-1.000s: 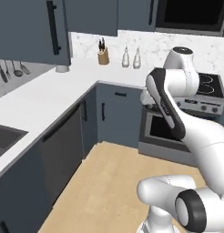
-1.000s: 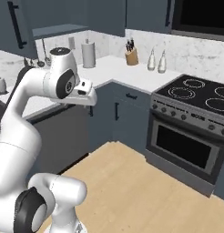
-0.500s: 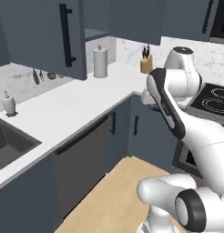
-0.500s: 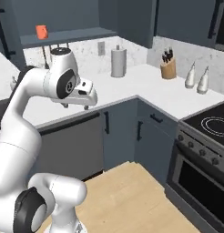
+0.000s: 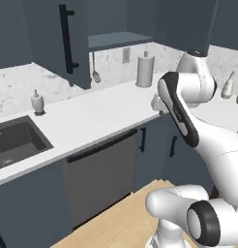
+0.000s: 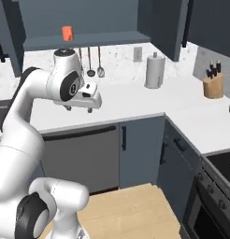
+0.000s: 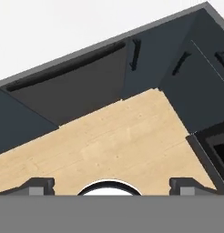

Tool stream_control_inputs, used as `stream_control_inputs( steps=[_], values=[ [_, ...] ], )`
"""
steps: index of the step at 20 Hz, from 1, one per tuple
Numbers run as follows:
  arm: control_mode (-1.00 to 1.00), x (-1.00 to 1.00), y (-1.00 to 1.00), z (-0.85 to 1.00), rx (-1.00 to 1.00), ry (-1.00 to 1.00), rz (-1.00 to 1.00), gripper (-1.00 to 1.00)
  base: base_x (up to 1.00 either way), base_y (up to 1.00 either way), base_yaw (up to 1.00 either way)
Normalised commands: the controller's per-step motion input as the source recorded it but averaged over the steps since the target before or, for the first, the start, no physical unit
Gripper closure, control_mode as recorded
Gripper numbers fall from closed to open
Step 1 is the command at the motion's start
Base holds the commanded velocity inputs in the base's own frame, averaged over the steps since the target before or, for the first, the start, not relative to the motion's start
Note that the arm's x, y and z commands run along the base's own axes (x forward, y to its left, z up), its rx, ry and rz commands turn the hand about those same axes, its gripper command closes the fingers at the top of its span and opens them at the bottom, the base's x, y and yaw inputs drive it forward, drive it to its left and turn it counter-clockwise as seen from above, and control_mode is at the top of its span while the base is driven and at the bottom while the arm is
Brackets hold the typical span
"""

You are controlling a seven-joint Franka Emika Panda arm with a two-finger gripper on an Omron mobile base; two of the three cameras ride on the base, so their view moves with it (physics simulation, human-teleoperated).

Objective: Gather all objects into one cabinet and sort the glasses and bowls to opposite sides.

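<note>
**A:** Left base view: the whole picture has slid since a second ago, so that's the base driving. The stove is gone; now a sink [image 5: 17,140] sits down and left of the hand [image 5: 156,101], and an open cabinet up and left of it.

**B:** Right base view: an orange mug [image 6: 67,33] stands on that shelf, above the hand [image 6: 88,97].

**A:** Hand view: fingers [image 7: 38,185] spread wide, nothing held, floor below. I'd say it's still lining up.
</note>
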Motion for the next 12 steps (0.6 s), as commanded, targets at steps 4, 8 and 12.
stream_control_inputs(
  steps=[4,8,12],
  values=[
    [1.0,0.0,0.0,0.0,0.0,0.0,0.0,-1.0,0.44,-0.51,0.46],
    [1.0,0.0,0.0,0.0,0.0,0.0,0.0,-1.0,0.31,-0.63,0.39],
    [1.0,0.0,0.0,0.0,0.0,0.0,0.0,-1.0,0.43,-0.58,0.4]
  ],
)
